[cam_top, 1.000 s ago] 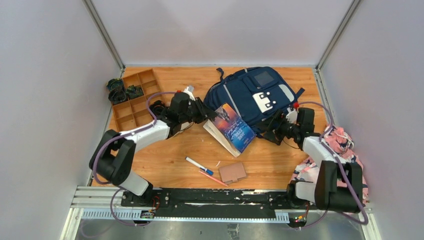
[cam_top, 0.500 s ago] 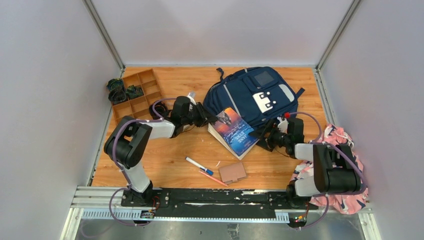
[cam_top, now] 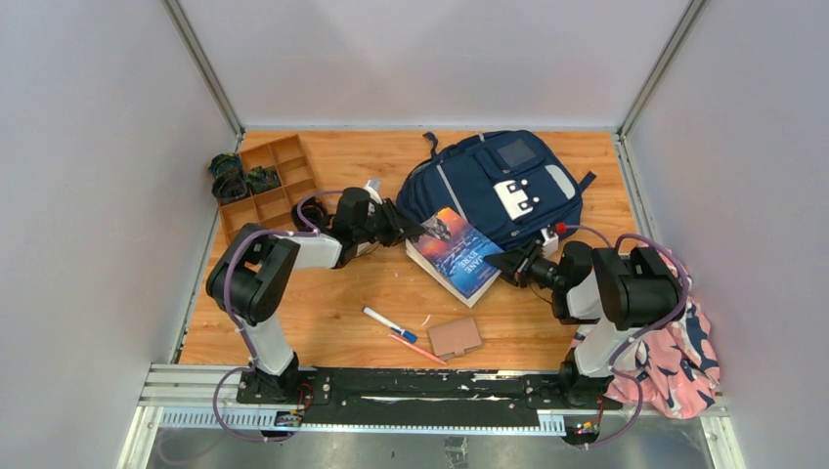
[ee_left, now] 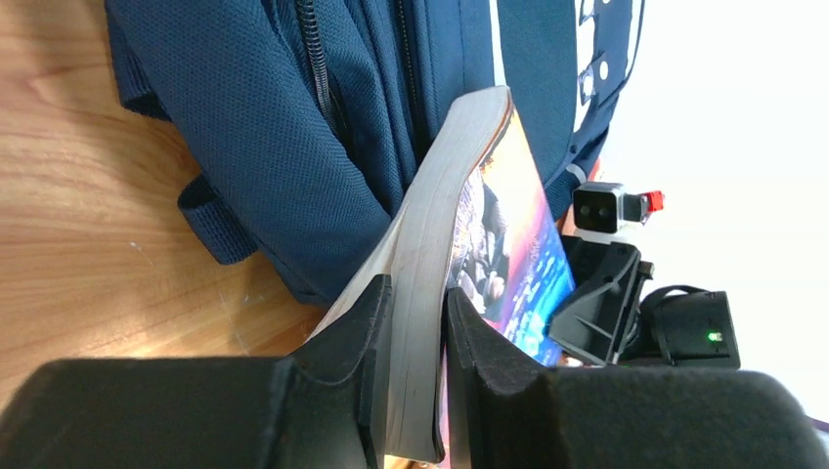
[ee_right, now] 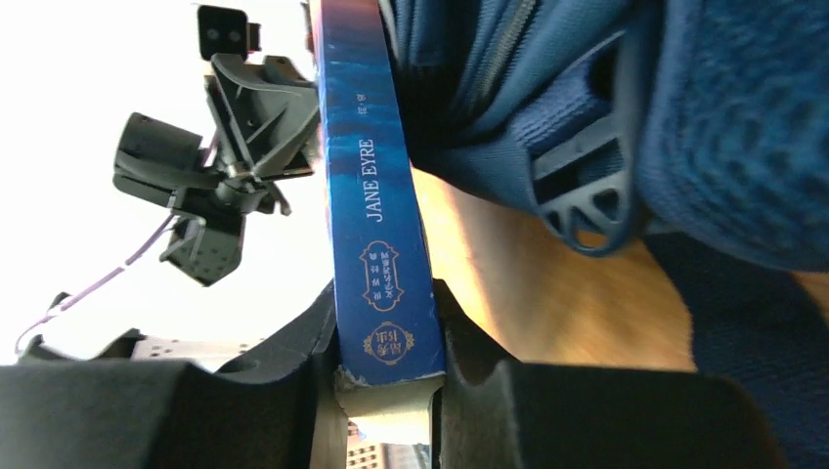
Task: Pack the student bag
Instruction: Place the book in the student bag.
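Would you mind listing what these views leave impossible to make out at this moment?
- The student bag, main opening: in the top view the book covers its near edge, and the left wrist view cuts the zips off.
- Dark items at the tray: top view, too small to identify.
- Pink cloth: top view, partly behind the right arm.
- Background: right wrist view, washed out white.

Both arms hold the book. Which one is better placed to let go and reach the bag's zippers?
Left, probably. The left gripper clamps the book by its page edge, right beside the zippers of the bag. The right gripper, shut on the spine, faces only a strap buckle.
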### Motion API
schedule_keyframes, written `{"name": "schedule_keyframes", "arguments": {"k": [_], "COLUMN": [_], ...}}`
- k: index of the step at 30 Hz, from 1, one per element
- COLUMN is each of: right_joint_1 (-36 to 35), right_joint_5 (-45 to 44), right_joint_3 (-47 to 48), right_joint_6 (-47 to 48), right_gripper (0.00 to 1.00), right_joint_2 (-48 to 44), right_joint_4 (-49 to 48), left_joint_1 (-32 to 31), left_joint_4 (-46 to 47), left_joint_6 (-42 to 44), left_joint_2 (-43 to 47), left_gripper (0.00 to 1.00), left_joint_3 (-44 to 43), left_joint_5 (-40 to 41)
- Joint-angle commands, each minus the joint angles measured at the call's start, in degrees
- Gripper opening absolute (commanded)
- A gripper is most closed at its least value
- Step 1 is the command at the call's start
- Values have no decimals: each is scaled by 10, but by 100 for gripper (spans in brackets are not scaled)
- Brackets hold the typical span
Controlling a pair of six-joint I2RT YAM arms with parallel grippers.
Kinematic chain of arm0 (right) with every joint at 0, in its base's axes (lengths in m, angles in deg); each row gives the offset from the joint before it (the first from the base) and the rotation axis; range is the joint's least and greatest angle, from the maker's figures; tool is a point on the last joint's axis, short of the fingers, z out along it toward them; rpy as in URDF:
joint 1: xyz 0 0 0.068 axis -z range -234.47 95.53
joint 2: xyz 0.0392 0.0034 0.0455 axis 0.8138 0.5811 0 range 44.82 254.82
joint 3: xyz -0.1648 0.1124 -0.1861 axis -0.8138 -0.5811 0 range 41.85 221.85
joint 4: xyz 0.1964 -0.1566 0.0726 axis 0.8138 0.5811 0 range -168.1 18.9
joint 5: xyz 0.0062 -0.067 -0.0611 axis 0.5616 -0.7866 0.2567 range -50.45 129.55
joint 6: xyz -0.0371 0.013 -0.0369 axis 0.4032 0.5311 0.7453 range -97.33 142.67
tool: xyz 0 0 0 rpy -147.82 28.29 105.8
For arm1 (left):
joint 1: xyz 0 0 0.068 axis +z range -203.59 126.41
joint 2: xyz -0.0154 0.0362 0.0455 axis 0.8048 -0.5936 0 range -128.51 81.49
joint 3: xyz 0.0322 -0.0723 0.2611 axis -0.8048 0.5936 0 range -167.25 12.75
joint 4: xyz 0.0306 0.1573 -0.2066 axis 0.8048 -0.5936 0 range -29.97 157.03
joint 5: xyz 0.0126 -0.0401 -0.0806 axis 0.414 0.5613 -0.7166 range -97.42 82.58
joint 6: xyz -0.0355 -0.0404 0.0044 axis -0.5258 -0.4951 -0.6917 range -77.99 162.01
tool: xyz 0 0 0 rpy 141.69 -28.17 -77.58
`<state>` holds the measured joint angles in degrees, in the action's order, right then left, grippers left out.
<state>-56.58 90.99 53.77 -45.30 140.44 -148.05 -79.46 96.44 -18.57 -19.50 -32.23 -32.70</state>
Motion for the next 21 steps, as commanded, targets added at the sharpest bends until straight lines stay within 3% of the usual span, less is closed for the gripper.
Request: {"name": "schedule_keyframes", "arguments": {"k": [1, 3, 6, 9, 13, 15, 17, 21], "right_joint_1": [-11, -11, -11, -11, -12, -11, -13, -37], "right_joint_5": [39, 45, 61, 85, 79, 84, 121, 154], "right_joint_3": [4, 4, 15, 49, 158, 210, 245, 235], "right_joint_6": [-116, -117, -98, -19, 222, 295, 300, 188], "right_gripper": [4, 0, 0, 0, 0, 0, 0, 0], "right_joint_2": [-2, -24, -81, -171, -312, -344, -334, -310], "right_joint_4": [-193, -175, -111, 40, 458, 552, 559, 410], "left_joint_1": [-1, -1, -1, -1, 9, 25, 48, 73], "left_joint_4": [3, 1, -40, -126, -274, -302, -277, -280], "left_joint_6": [25, 32, 66, 127, 220, 236, 221, 231], "left_joint_2": [24, 41, 77, 130, 197, 228, 254, 286], "left_gripper": [37, 66, 86, 94, 100, 100, 100, 100], "left_joint_3": [15, 25, 30, 22, -11, -12, 2, -2], "left_joint_5": [-7, -16, -34, -38, -33, -70, -136, -232]}}
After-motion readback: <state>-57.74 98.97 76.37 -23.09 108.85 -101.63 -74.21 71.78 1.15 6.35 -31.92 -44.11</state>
